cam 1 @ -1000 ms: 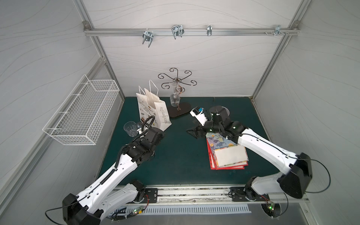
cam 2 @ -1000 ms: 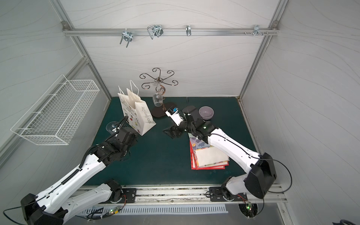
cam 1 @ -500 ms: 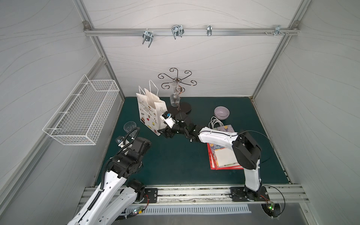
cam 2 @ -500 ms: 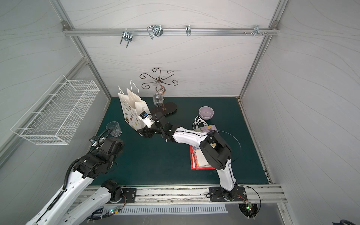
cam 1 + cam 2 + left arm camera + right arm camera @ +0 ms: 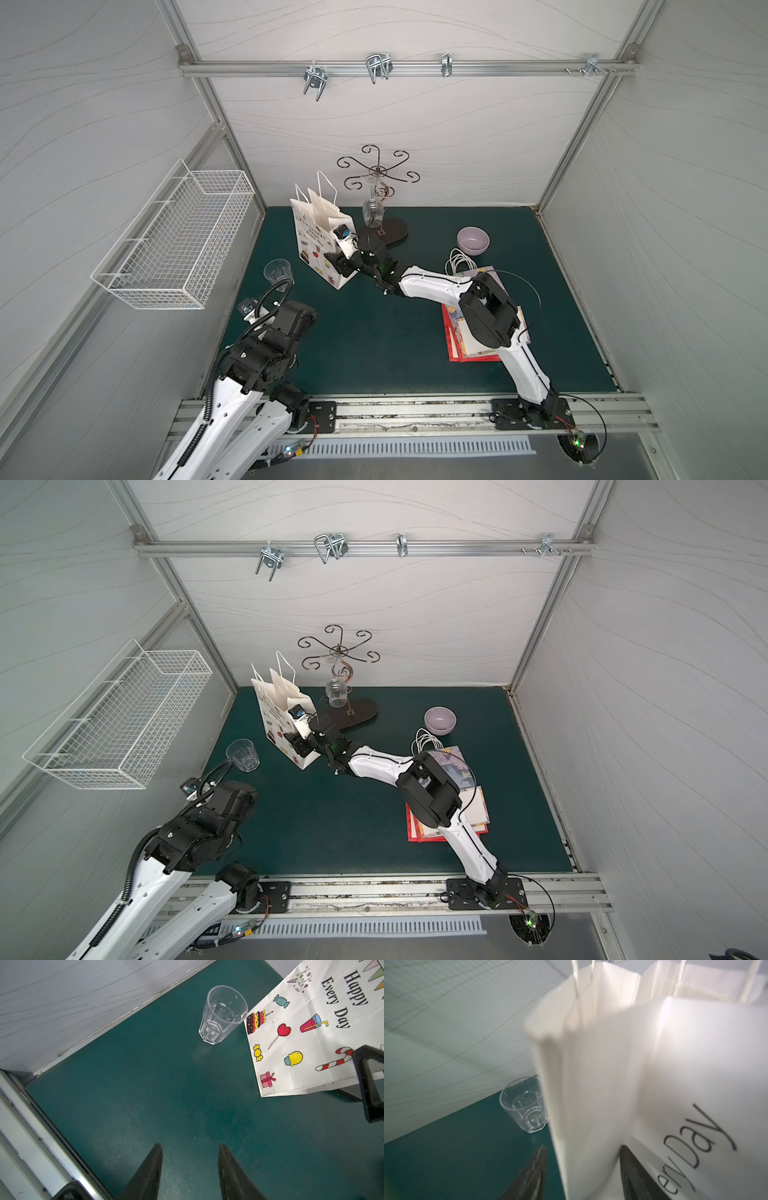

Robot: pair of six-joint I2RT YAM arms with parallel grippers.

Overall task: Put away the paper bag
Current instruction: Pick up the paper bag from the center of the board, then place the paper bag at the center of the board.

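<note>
The bag point(image 5: 312, 241) stands upright at the far left of the mat point(image 5: 374, 340), between the glass point(image 5: 278, 271) on its left and the stand point(image 5: 384, 232) on its right. Its mouth is open and both cord handles are up. It is creased white paper printed with sweets, a cake and "Happy Every Day". The right gripper point(image 5: 582, 1147) reaches across to its near right corner, fingers spread either side of that folded edge, likely because a stiff corner gives thin paper something to pinch. No clamp shows yet. The left gripper point(image 5: 189, 1146) hangs near left, fingers apart and empty, probably to leave room.
</note>
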